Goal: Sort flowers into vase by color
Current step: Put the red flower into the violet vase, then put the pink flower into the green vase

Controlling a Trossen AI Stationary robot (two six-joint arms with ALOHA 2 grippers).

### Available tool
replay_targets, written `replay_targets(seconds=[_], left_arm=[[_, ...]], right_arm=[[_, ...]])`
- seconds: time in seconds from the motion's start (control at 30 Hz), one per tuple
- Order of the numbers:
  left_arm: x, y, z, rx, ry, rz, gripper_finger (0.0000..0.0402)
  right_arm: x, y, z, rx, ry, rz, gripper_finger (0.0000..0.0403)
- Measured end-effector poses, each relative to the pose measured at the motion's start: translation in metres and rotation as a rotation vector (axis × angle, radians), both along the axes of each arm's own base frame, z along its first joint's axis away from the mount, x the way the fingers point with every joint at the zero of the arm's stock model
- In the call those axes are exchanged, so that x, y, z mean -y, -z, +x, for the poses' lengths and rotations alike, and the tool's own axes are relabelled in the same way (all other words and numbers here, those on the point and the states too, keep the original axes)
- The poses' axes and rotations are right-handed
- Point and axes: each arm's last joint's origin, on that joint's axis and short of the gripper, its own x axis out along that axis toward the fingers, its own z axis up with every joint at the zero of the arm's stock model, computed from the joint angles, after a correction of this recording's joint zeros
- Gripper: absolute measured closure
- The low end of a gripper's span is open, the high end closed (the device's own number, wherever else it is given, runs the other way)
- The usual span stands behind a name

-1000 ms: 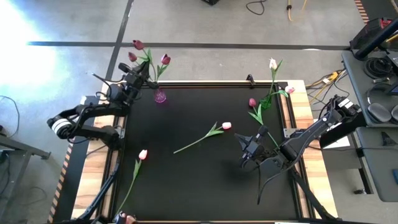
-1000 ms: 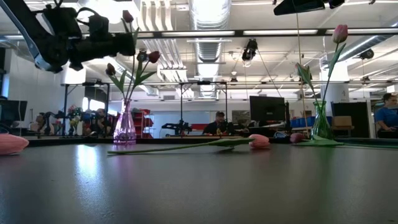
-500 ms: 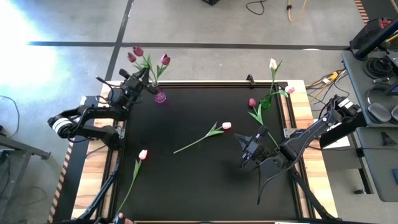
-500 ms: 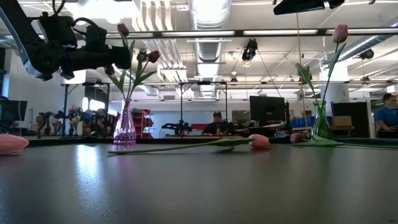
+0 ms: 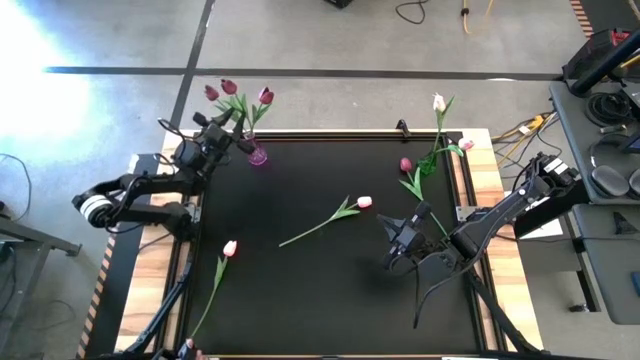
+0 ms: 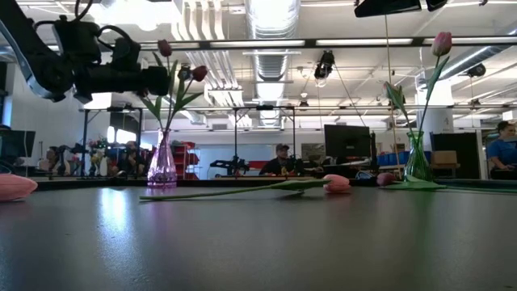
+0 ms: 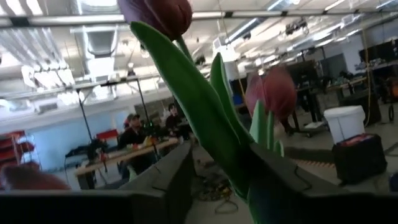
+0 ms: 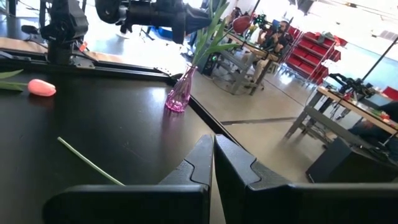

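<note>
While the left claw [image 5: 232, 136] hangs at the desk's [image 5: 330, 290] far left corner, its fingers stand spread just beside the stems in the pink vase [image 5: 258, 155], which holds three dark magenta tulips [image 5: 228, 87] leaning out past the desk's far edge. Well apart, the right claw [image 5: 392, 240] hovers over the desk's right half, pressed together and holding nothing. Between the two claws a pale pink tulip [image 5: 363, 202] lies on open black surface, and another pale tulip [image 5: 229, 248] lies toward the near left edge. Just beyond the right claw, a green vase [image 5: 428, 163] at the far right corner carries a white tulip [image 5: 438, 102], with a dark tulip [image 5: 405, 164] on the desk beside it.

From desk height, the left claw [image 6: 157, 79] sits high, level with the magenta heads above the pink vase [image 6: 161, 166]; the near desk is bare.

Through the left wrist camera, a broad green leaf [image 7: 193, 102] and a magenta head [image 7: 158, 14] rise between that claw's spread fingers [image 7: 177, 180].

Through the right wrist camera, shut fingers [image 8: 205, 168] point across open surface toward the pink vase [image 8: 179, 92].
</note>
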Motion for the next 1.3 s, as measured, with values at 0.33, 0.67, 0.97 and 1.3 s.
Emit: replay_targets(seconds=[0.33, 0.67, 0.97, 1.3], left_arm=[[0.008, -0.005, -0.008, -0.032, -0.037, -0.093, 0.0231], [0.025, -0.003, -0.024, -0.128, -0.094, -0.267, 0.0229], [0.04, -0.017, -0.035, -0.2, -0.077, -0.454, 0.0229], [0.071, -0.048, -0.022, -0.171, 0.332, -0.677, 0.0248]], right_arm=[[0.0, 0.0, 0.0, 0.011, 0.004, 0.013, 0.0394], [0.002, -0.001, 0.002, 0.017, 0.013, 0.017, 0.0394], [0.003, -0.002, 0.003, 0.026, 0.018, 0.02, 0.0394], [0.003, -0.002, 0.003, 0.02, 0.016, 0.011, 0.0394]])
